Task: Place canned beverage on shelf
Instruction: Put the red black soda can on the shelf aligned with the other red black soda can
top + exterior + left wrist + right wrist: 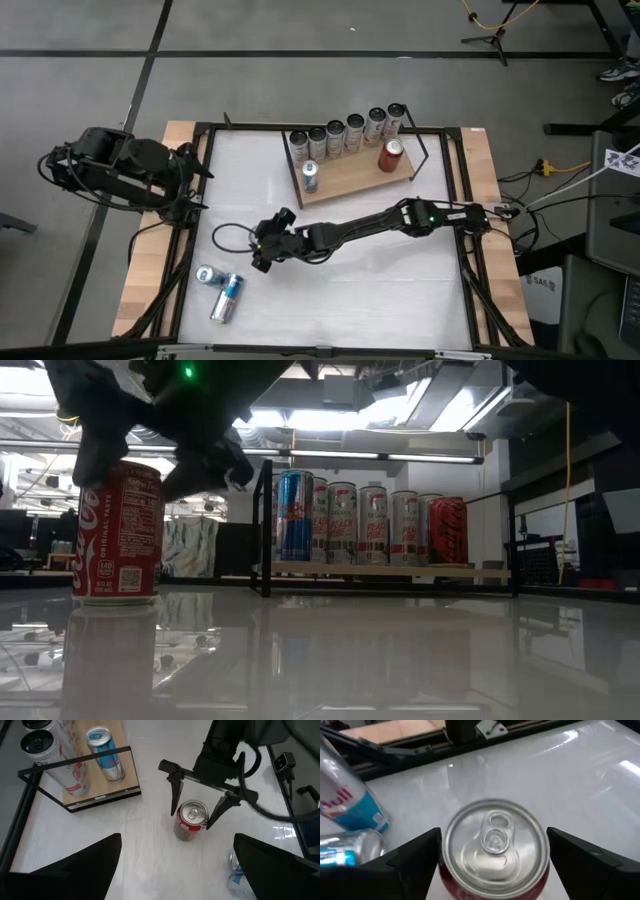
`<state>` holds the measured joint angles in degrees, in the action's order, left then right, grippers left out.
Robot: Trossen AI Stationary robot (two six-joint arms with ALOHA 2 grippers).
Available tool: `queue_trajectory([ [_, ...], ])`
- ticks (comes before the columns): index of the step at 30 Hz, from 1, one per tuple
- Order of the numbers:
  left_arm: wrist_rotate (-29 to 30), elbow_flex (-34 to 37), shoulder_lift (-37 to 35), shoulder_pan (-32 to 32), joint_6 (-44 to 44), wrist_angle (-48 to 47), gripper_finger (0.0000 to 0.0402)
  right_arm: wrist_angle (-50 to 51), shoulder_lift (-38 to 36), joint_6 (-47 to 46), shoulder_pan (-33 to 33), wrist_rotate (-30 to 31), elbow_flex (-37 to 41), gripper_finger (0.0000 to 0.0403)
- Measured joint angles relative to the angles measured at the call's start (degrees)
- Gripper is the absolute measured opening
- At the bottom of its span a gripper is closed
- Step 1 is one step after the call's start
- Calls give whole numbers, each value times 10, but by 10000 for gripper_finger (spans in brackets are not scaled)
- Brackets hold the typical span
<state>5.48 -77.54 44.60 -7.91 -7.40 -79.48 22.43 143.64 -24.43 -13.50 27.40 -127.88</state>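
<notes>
Straddling upright red can [192,821]: right claw [198,800] wide | shelf [345,180]: eight cans | left claw [175,865] wide, table edge

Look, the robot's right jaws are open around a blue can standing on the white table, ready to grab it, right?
Almost. The can between the right gripper's open jaws is a red can, not blue; the left wrist view shows it. It does stand upright on the white table, with the jaws either side of it.

The right arm stretches from the frame's right toward centre-left, its right gripper [262,243] pointing down with fingers spread wide. The left arm sits folded at upper left, left gripper [196,183] spread apart.
</notes>
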Motion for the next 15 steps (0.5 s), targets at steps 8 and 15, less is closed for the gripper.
queue_trajectory([
  [8,0,0,0,0,0,0,377,2,1,0,0,0,1,346],
  [15,0,0,0,0,0,0,377,11,1,0,0,-15,1,346],
])
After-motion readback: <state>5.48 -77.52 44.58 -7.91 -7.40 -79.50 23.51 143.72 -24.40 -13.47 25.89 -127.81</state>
